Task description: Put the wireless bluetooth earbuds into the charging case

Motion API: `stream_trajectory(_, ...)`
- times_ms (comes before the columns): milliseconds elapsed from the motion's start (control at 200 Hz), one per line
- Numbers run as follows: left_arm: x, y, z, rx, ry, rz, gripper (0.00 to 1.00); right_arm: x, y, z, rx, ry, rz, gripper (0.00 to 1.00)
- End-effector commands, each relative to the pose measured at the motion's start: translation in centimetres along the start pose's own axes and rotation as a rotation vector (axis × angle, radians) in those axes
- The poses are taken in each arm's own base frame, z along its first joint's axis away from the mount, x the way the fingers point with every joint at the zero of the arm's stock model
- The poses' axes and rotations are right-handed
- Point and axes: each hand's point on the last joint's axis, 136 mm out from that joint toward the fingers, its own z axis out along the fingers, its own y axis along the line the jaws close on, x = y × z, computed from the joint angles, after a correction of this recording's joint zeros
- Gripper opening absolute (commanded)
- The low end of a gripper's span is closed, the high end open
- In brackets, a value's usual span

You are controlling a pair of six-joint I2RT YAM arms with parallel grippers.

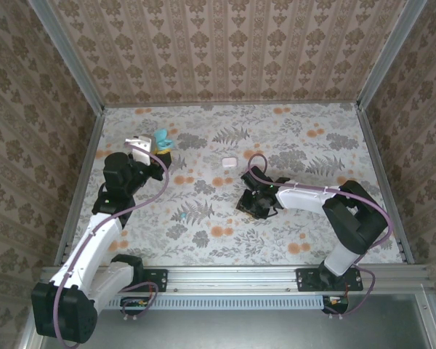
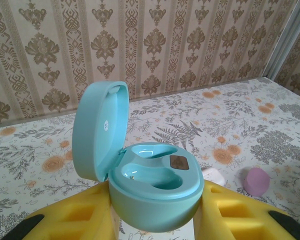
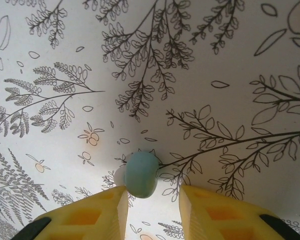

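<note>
The little blue earbud (image 3: 141,175) lies bottom middle, right between the right gripper's (image 3: 154,195) fingers, which stand apart. The left gripper (image 2: 155,220) squeezes the open blue case (image 2: 157,190).

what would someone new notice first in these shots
First, the open teal case, lid up, clamped in the left gripper and held above the far left of the table. Next, the small teal earbud sitting between the open yellow fingers of the right gripper, near the table's middle. Busy floral print covers the table and the walls.
</note>
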Motion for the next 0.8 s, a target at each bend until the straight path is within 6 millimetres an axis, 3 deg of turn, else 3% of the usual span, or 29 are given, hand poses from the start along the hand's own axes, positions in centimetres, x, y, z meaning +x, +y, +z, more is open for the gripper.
stream_trajectory(0,-2.0,-0.5,-0.2,0.014,-0.054,0.012,0.38,-0.1,-0.5,0.5,0.017,0.000,0.023,0.35)
stream_trajectory(335,-1.9,-0.4,-0.2,0.008,-0.051,0.015,0.38,-1.6,0.3,0.2,0.102,-0.019,-0.149,0.34)
stream_trajectory(795,-1.8,-0.3,-0.2,0.008,-0.048,0.014,0.38,-1.5,-0.5,1.2,0.150,0.015,-0.185,0.29)
